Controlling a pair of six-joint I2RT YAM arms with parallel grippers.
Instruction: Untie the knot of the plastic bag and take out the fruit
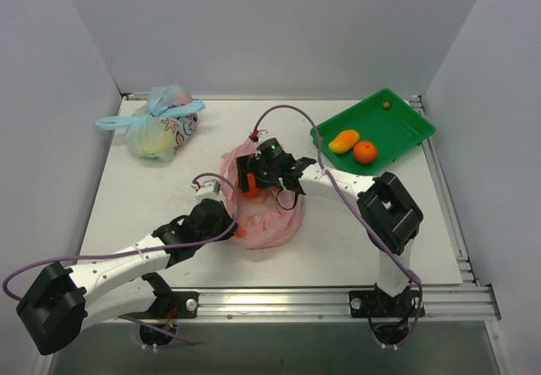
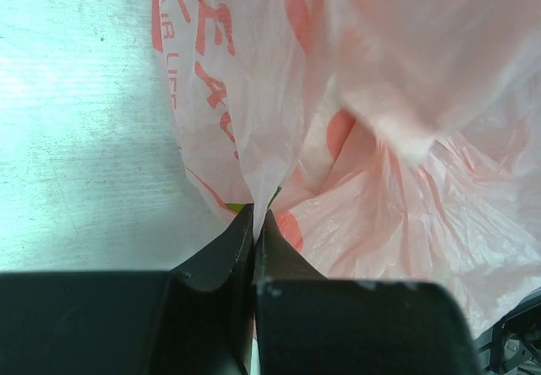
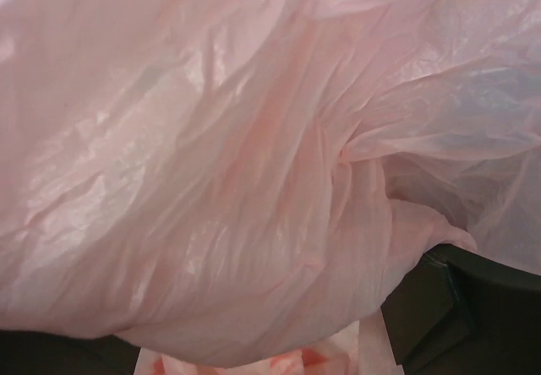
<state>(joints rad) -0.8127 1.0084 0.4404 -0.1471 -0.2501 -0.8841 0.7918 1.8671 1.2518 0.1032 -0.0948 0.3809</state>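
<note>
Top external view: the pink plastic bag [image 1: 270, 219] lies crumpled in the middle of the tabletop [image 1: 144, 189], with both grippers at it. My left gripper [image 1: 226, 223] meets its near-left edge. On the left wrist view its fingers [image 2: 224, 257] are pressed together, with a thin fold of the printed pink film pinched between the tips. My right gripper [image 1: 254, 176] sits over the bag's far side, and something orange that I cannot identify shows just beside it. The right wrist view is filled with pink plastic and shows a dark finger at lower left and another at lower right, so that pair is spread wide. A mango [image 1: 342, 141] and an orange [image 1: 364, 151] lie in the green tray [image 1: 406, 126] at far right. A blue-tied bag [image 1: 161, 130] rests far left.
</note>
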